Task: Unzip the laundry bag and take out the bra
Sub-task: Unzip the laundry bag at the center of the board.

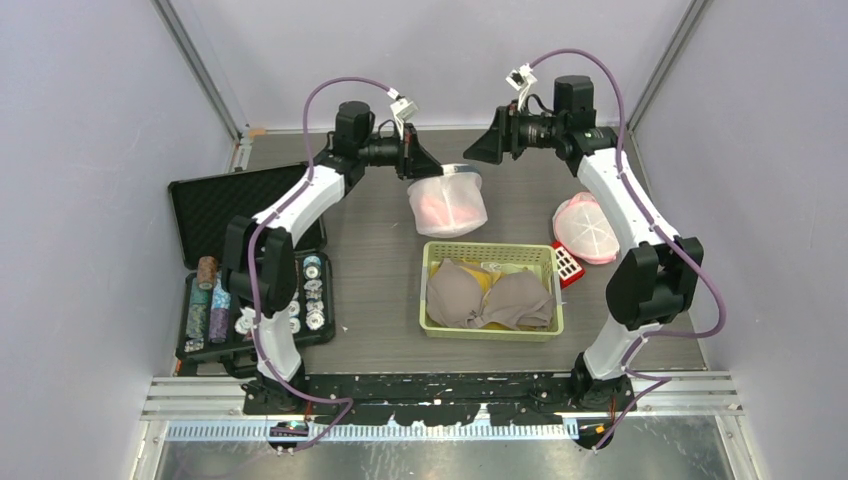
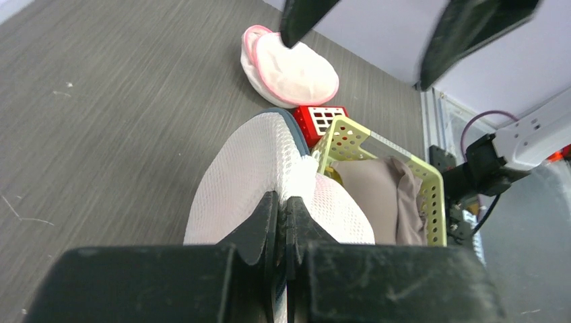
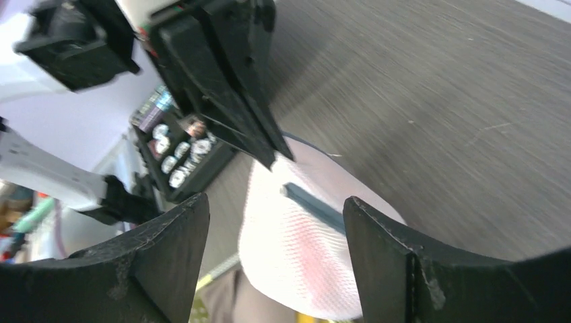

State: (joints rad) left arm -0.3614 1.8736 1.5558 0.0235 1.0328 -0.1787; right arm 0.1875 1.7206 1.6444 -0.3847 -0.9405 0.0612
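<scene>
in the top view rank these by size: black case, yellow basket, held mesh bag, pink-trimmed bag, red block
1. black case
2. yellow basket
3. held mesh bag and pink-trimmed bag: they look alike, and the held one is raised toward the camera
4. red block

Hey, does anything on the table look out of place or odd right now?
Only the white mesh laundry bag: it hangs above the table, pinched at one edge by the left gripper, while the right gripper stands open beside it. Nothing looks spilled or damaged.
</scene>
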